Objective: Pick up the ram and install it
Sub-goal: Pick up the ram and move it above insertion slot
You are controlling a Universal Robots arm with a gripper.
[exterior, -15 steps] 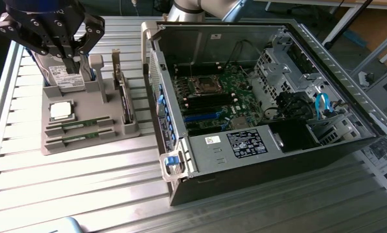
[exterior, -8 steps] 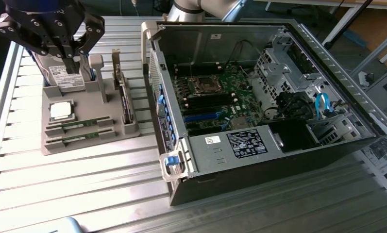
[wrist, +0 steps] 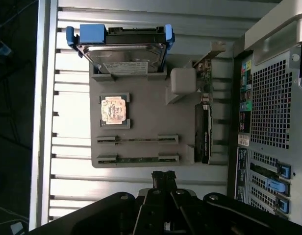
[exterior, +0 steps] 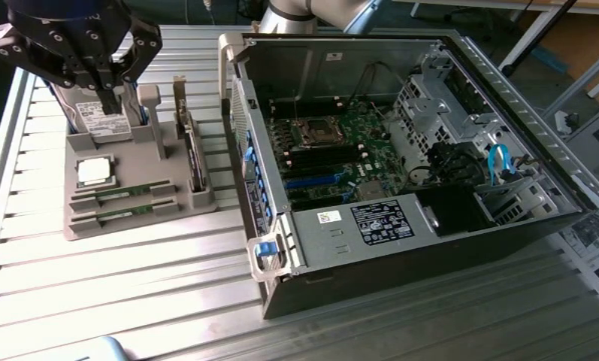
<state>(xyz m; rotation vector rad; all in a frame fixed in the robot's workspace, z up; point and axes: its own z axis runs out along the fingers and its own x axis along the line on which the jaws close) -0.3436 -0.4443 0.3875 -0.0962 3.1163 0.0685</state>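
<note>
Black gripper (wrist: 164, 175), fingers together and empty, near grey plastic holder (wrist: 146, 117), two thin green ram sticks (wrist: 137, 140) in its slots

Exterior camera sits high, angled down over the open computer case (exterior: 310, 68) and grey parts tray (exterior: 139, 171). Wrist camera hangs above, staring straight down; both views share that tray (wrist: 151, 117) and the case's edge (wrist: 273, 98).

You lose the top of the gripper (exterior: 110, 101) to the picture's edge above the grey holder (exterior: 143, 173); it hides part of the hard drive (exterior: 98, 122) at that holder's end. In the holder's slots the ram (exterior: 128, 192) and its twin (exterior: 131, 214) show edge-on, labels too small to tell.
</note>
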